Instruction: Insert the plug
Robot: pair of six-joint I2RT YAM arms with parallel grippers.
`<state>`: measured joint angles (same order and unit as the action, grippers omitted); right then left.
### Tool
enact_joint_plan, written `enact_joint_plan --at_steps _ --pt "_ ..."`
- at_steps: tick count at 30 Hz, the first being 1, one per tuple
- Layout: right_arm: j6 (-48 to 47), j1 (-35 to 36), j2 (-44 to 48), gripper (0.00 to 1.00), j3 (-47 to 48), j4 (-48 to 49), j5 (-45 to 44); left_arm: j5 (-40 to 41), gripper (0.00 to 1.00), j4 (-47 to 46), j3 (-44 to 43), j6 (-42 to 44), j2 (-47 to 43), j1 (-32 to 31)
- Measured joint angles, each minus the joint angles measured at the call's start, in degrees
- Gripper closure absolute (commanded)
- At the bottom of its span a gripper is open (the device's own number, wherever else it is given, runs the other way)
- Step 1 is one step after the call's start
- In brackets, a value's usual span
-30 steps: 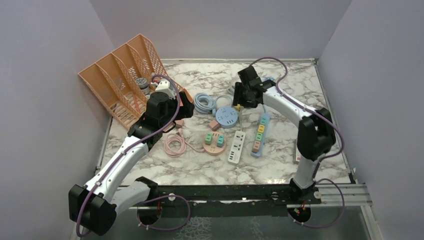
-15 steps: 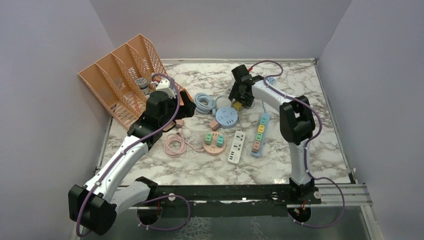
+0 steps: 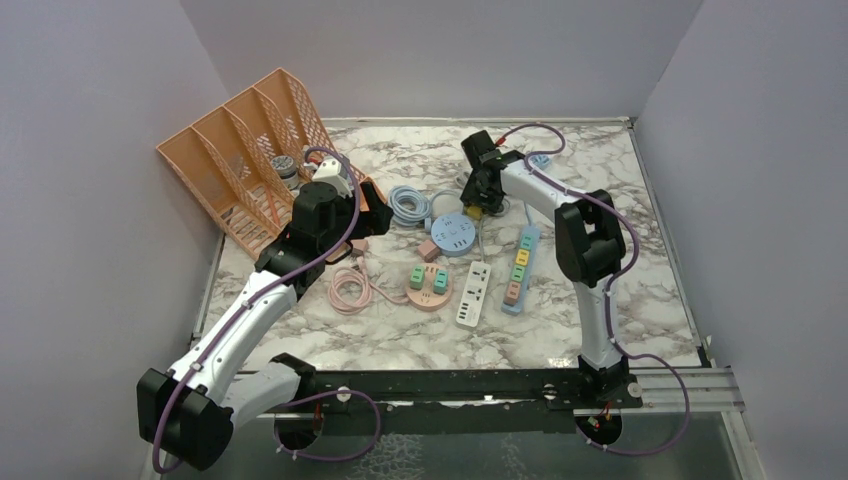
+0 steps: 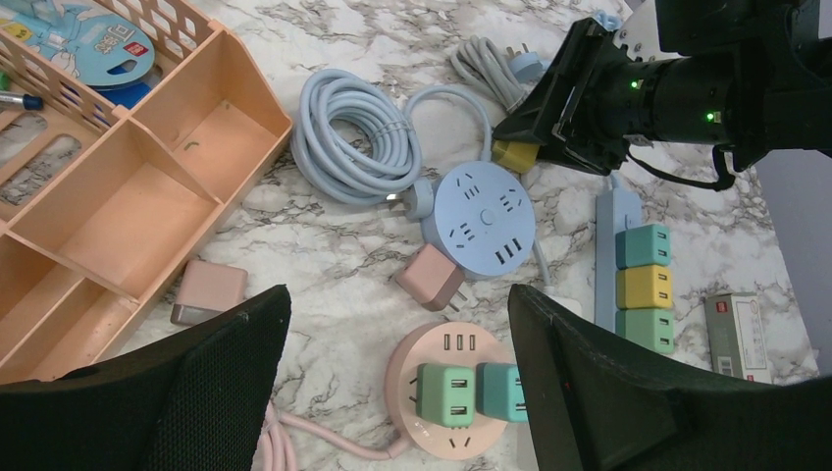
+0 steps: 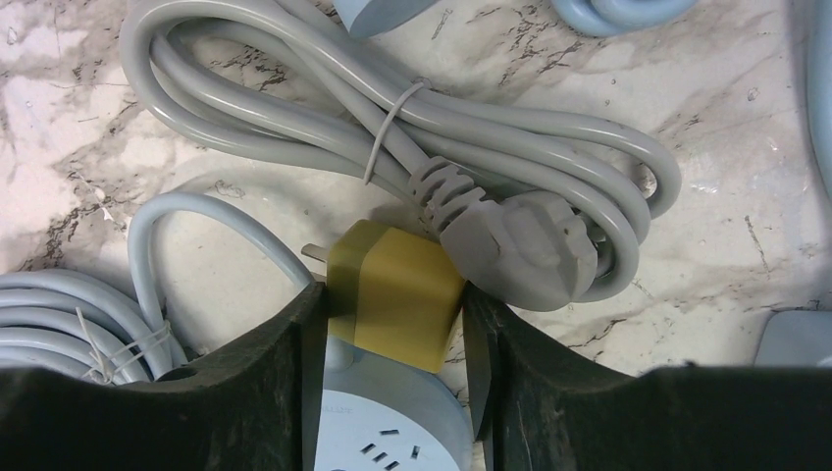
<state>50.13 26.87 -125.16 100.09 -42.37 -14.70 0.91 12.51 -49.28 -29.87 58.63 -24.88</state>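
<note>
Arms work apart in the top view. The right gripper is low over the far middle of the table, at the far rim of the round blue hub. The left gripper hangs by the orange rack.

From the left wrist, the left gripper stands wide with nothing between its fingers. Beyond it, the yellow plug sits in the right gripper's tips, just past the hub.

From the right wrist, both fingers press the plug's sides, so the grip looks closed on it. One prong shows at its far end, and a grey cord lies just beside it. Whether the plug touches the hub I cannot tell.

The step in hand seems to be gripping the plug to pick it up. Next, the prongs likely need turning down, lining up over a matching slot on the hub's face, then a straight push.
</note>
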Motion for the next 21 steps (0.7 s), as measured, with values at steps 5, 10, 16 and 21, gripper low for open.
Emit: enact_joint_plan --at_steps 5,10,16,21 --pt "-1.3 0.0 2.9 0.63 -3.8 1.0 0.9 -1.3 0.12 -0.1 0.0 0.0 0.7 0.0" --pt "-1.8 -0.3 9.9 0.62 -10.4 2.9 3.9 -5.4 0.09 -1.1 0.0 -0.3 3.5 0.0" --pt "-1.5 -0.5 18.1 0.61 -18.8 6.2 7.9 -12.8 0.09 -4.1 -1.1 -1.5 10.7 0.0" --pt "-1.5 -0.5 22.2 0.61 -26.0 10.6 14.7 -19.8 0.11 -8.3 -2.5 -4.0 17.2 0.0"
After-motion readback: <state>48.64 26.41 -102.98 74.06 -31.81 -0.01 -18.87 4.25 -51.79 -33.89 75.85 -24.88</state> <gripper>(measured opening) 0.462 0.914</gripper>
